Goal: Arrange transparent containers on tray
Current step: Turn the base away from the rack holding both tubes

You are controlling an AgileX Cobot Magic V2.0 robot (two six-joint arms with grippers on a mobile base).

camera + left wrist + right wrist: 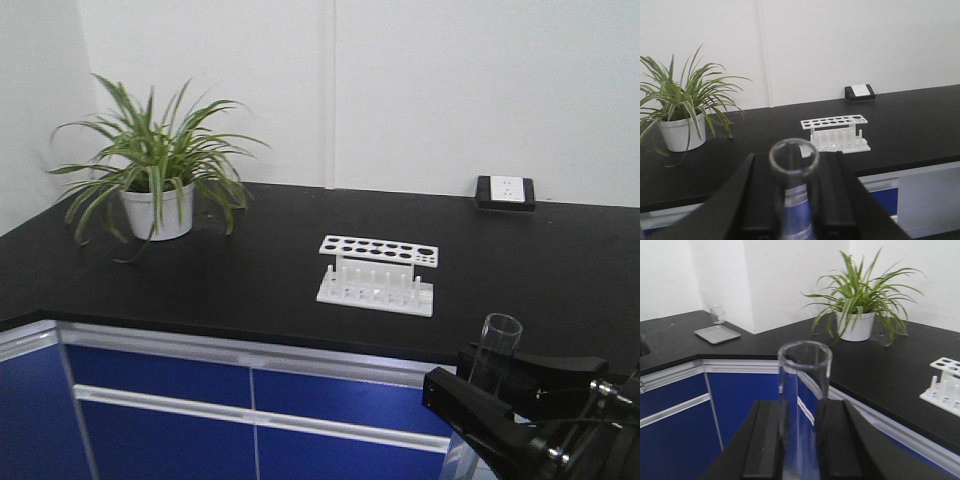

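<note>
Glass: the left hand [795, 159] clenches one upright test tube [794, 200], the right hand [804, 405] a second test tube [804, 370]. Keep both vertical, lowering gently onto the grey tray [717, 335] far left.

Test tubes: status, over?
Left gripper shut on test tube. Right gripper shut on second test tube. White rack empty, nothing blocking it.

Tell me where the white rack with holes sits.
In the front view the white rack stands on the black countertop, right of the potted plant and left of the wall socket.
</note>
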